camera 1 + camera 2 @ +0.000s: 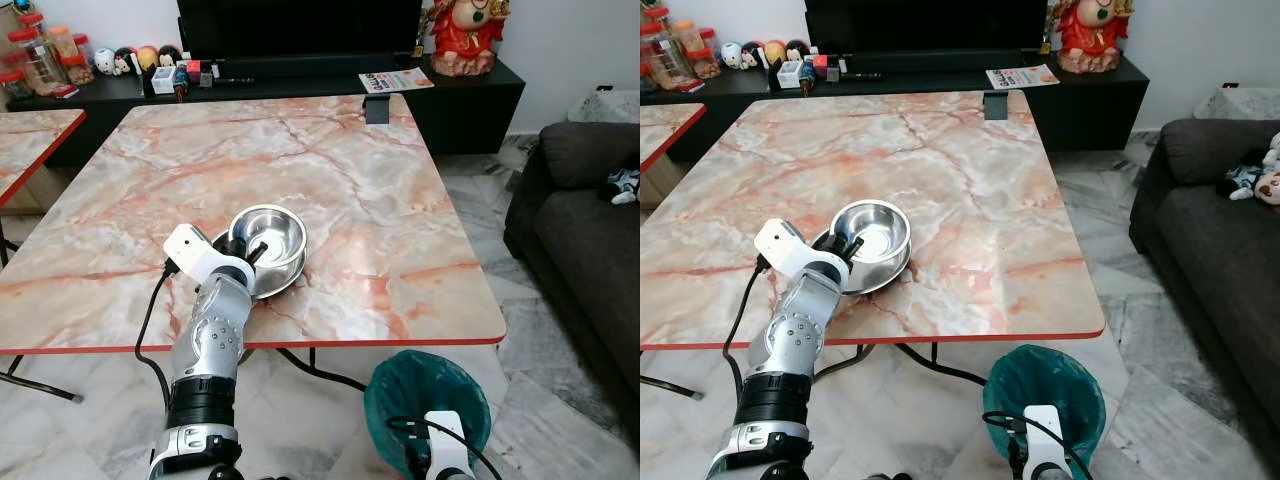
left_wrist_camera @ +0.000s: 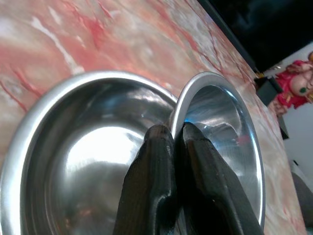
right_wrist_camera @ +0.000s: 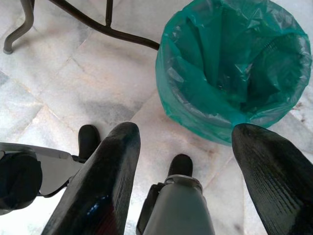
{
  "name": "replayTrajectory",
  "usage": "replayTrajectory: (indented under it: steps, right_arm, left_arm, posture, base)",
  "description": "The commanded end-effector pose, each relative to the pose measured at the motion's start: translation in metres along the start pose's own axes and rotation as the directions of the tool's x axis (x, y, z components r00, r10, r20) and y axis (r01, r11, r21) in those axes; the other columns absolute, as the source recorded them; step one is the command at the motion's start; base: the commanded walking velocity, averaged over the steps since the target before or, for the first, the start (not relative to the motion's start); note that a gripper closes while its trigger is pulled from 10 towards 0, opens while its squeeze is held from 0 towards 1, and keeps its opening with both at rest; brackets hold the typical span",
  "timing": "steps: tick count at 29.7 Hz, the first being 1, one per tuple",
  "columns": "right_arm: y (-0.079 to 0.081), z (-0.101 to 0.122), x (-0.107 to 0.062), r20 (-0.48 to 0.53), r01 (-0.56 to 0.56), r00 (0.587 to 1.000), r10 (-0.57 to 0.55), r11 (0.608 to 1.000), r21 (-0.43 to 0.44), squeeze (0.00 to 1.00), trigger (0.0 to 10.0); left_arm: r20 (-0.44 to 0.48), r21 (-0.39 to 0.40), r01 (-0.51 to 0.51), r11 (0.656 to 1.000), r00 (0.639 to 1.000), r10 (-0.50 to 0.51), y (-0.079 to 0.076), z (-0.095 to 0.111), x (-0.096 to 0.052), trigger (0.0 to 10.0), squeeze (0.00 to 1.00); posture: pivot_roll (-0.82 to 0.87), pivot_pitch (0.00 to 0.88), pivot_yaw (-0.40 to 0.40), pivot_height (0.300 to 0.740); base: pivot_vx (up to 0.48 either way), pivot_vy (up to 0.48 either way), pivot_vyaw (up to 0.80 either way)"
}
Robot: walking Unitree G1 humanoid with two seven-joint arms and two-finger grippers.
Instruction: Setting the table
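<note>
Clamped together on the near rim of the upper shiny stainless-steel bowl [image 1: 268, 232], the two black fingers [image 2: 195, 161] of the left gripper [image 1: 256, 254] pinch the thin metal wall, one finger inside and one outside, as the left wrist view shows. That bowl is held tilted over a second, wider stainless-steel bowl [image 2: 58, 161], which rests on the pink-and-cream marble-patterned square table with a red edge [image 1: 420, 240], low and left of centre in the left eye view, near the table's front edge. The silver left arm rises from the bottom left of the frame toward the bowls. At the bottom right, the right gripper [image 3: 183, 142] hangs idle with its fingers spread wide apart, over the white marble floor beside a round bin lined with a teal plastic bag [image 1: 428, 400]. Judged from the tilt of the gripped bowl, the step in hand is separating the bowls so each can be given its own place. To do it well, the pinch should stay firm on the slippery rim, the lift should go straight up until the upper bowl clears the lower rim, and the lower bowl should not be dragged toward the nearby table edge.
</note>
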State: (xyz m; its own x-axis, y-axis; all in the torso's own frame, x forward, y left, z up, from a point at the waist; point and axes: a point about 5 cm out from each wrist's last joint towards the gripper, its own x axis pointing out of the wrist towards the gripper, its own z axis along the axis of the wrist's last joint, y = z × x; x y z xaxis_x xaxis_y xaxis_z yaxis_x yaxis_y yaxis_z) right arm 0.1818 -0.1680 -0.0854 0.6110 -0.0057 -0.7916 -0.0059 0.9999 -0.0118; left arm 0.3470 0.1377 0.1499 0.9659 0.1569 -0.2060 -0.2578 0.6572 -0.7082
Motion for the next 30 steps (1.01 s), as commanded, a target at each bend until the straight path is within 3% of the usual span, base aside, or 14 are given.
replayTrajectory:
  steps: [1,13,29,30]
  right_arm:
    - [0.003,-0.002,0.000,-0.002,0.000,1.000,0.000,1.000,0.017,0.00,10.0]
    - [0.001,-0.001,0.000,-0.003,0.005,1.000,-0.005,1.000,0.025,0.00,10.0]
    - [-0.001,0.001,0.000,0.003,0.009,1.000,-0.009,1.000,0.022,0.00,10.0]
    - [-0.001,0.001,0.000,0.002,0.009,1.000,-0.010,1.000,0.022,0.00,10.0]
  left_arm:
    - [0.009,-0.008,0.003,1.000,1.000,-0.003,-0.009,0.001,0.003,10.0,0.00]
    - [-0.003,0.040,-0.114,0.993,0.993,0.114,-0.001,-0.002,0.008,10.0,0.00]
    - [-0.007,-0.002,-0.188,0.982,0.982,0.188,0.008,-0.004,0.010,10.0,0.00]
    - [-0.005,-0.006,-0.192,0.981,0.981,0.192,0.008,-0.004,0.011,10.0,0.24]
  posture:
    - [0.02,0.045,0.082,0.723]
    - [0.03,0.041,0.080,0.723]
    - [0.02,0.037,0.071,0.723]
    - [0.02,0.038,0.072,0.723]
  base:
    - [0.000,0.000,0.00]
    - [0.000,0.000,0.00]
    - [0.000,0.000,0.00]
    - [0.000,0.000,0.00]
